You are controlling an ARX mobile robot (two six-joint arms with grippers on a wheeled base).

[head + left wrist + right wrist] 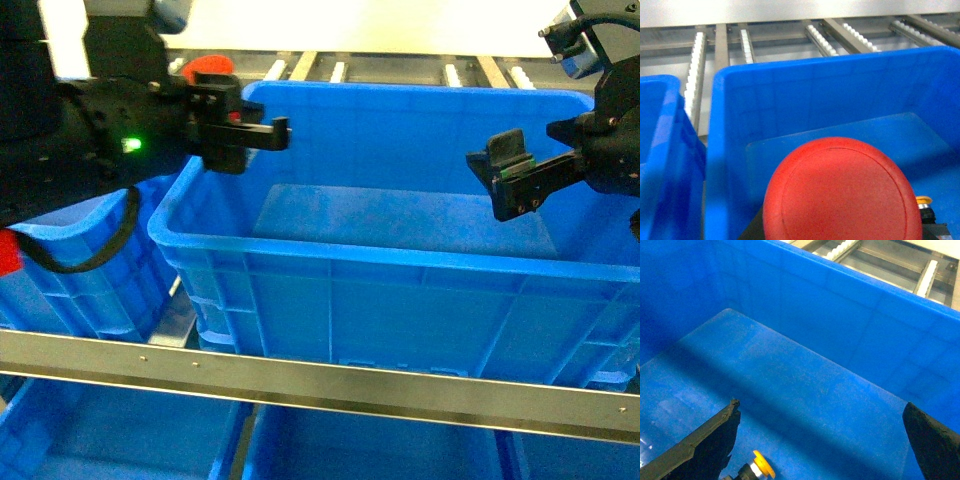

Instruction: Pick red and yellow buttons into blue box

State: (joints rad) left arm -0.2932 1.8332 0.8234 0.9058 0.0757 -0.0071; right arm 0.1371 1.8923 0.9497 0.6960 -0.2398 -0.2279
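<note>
Red button (840,192) fills the left wrist view, held by left end effector (262,132) over the blue box (330,255) for dropping; right end effector (515,175) spread wide, yellow button (761,465) already inside.

We find our left gripper (262,128) above the left side of the box (330,255), with one button (840,192) held in it over the box's inside, and a second button (760,466) lying on the box floor just below and between the fingers (705,447) of our right gripper (508,172), which hangs inside the box's right half. To the left of the left gripper, just beside the box, stands another crate (75,265), and behind both grippers, beyond the far wall of the box, run roller rails (825,40). Before and below both grippers a metal rail (320,385) crosses in front of the box, with more bins (120,430) under it.
</note>
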